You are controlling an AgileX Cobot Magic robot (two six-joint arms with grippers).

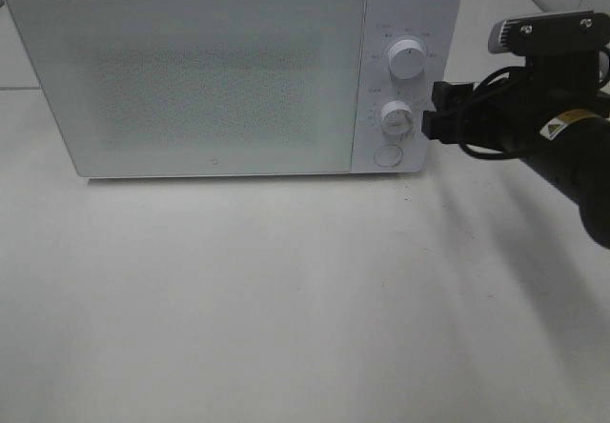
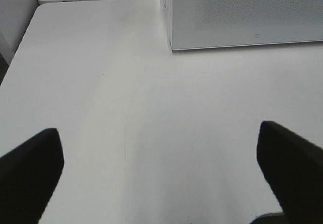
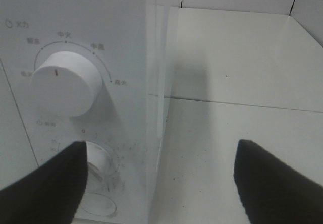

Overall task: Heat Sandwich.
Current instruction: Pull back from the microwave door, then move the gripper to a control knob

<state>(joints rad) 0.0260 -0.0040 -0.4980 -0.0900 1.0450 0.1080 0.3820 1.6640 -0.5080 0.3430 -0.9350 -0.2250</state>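
The sandwich is out of view. The white microwave [image 1: 210, 80] stands at the back of the table with its door shut. My right gripper [image 1: 432, 110] is open, level with the lower knob [image 1: 396, 117] and just to the right of it. In the right wrist view the gripper [image 3: 161, 183] has its jaws wide apart, and one finger [image 3: 45, 188] lies in front of the lower knob [image 3: 102, 164], below the upper knob [image 3: 63, 82]. My left gripper [image 2: 161, 173] is open and empty above the bare table, out of the high view.
The microwave's upper knob [image 1: 407, 58] and round button [image 1: 387, 154] sit on its right panel. The microwave's front corner shows in the left wrist view [image 2: 242, 12]. The white table [image 1: 286, 299] spreads in front. A tiled wall stands behind on the right.
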